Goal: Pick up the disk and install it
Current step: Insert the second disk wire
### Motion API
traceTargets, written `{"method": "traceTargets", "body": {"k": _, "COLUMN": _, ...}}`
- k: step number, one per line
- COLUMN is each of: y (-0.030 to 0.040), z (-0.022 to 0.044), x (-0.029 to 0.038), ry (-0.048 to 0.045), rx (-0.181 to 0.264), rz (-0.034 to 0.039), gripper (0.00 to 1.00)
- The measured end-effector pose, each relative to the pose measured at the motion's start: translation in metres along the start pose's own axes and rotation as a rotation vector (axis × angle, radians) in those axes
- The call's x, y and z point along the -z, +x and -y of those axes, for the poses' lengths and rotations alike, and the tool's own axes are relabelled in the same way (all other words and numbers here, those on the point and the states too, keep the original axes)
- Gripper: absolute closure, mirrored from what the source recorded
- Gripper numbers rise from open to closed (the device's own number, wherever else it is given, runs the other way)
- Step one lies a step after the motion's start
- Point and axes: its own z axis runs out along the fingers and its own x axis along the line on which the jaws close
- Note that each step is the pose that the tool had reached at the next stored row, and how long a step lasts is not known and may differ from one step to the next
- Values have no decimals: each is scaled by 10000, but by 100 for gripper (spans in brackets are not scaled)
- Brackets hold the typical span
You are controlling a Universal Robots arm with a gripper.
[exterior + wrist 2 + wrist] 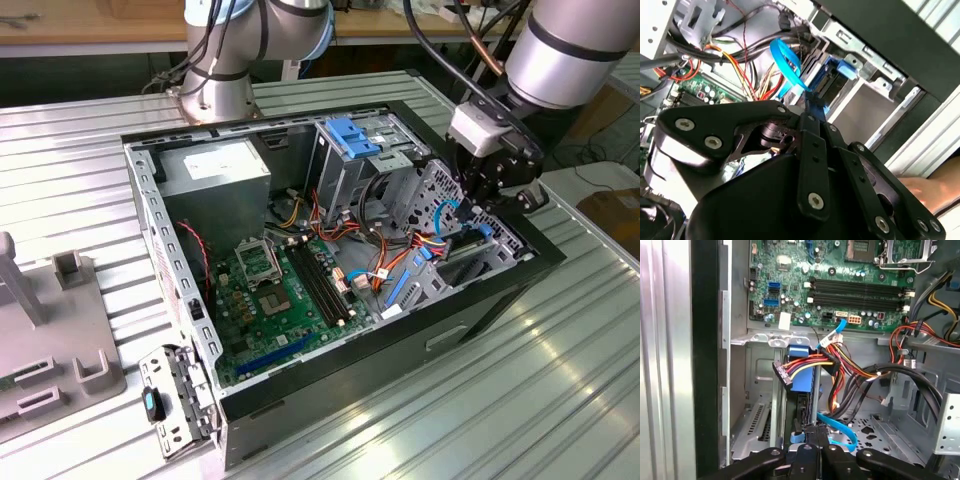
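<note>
You are working inside the open computer case, which is lying on the ribbed metal table with its motherboard facing up. The arm is reaching down over the corner of the case at the exterior view's right, where the lower drive bay is sitting beside the tall metal cage.

The gripper is hanging low at the mouth of that bay, and in both wrist views its fingers are looking drawn together near the upper edge of the disk, shut too far to be gripping it. The disk is standing on edge in the bay slot, dark body between blue rails, and seems partly seated.

Watch the bundle of coloured power wires crossing just above the slot: if you are pushing further, the connector could be getting trapped between disk and bay wall. The thin blue cable is looping right beside the fingers, and it is the likeliest snag, catching on a finger as the hand moves. A tilted disk would be binding on its rails, and a narrow edge grip could be slipping under that load.
</note>
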Motion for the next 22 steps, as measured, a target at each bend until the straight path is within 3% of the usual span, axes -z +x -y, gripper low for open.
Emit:
{"method": "traceTargets", "body": {"k": 3, "y": 2, "z": 28, "x": -4, "ry": -274, "rx": -127, "rz": -148, "gripper": 89}}
{"method": "traceTargets", "body": {"k": 5, "y": 9, "z": 145, "x": -19, "ry": -445, "rx": -128, "rz": -153, "gripper": 89}}
{"method": "traceTargets", "body": {"k": 7, "y": 18, "z": 177, "x": -24, "ry": -525, "rx": -130, "rz": -148, "gripper": 89}}
{"method": "traceTargets", "body": {"k": 10, "y": 67, "z": 173, "x": -23, "ry": -532, "rx": -131, "rz": -147, "gripper": 89}}
{"method": "traceTargets", "body": {"k": 13, "y": 82, "z": 175, "x": -4, "ry": -529, "rx": -138, "rz": -97, "gripper": 89}}
{"method": "traceTargets", "body": {"k": 19, "y": 115, "z": 176, "x": -2, "ry": -530, "rx": -152, "rz": -93, "gripper": 89}}
{"method": "traceTargets", "body": {"k": 20, "y": 138, "z": 176, "x": -2, "ry": -531, "rx": -159, "rz": -95, "gripper": 76}}
{"method": "traceTargets", "body": {"k": 22, "y": 162, "z": 176, "x": -1, "ry": -532, "rx": -169, "rz": -95, "gripper": 64}}
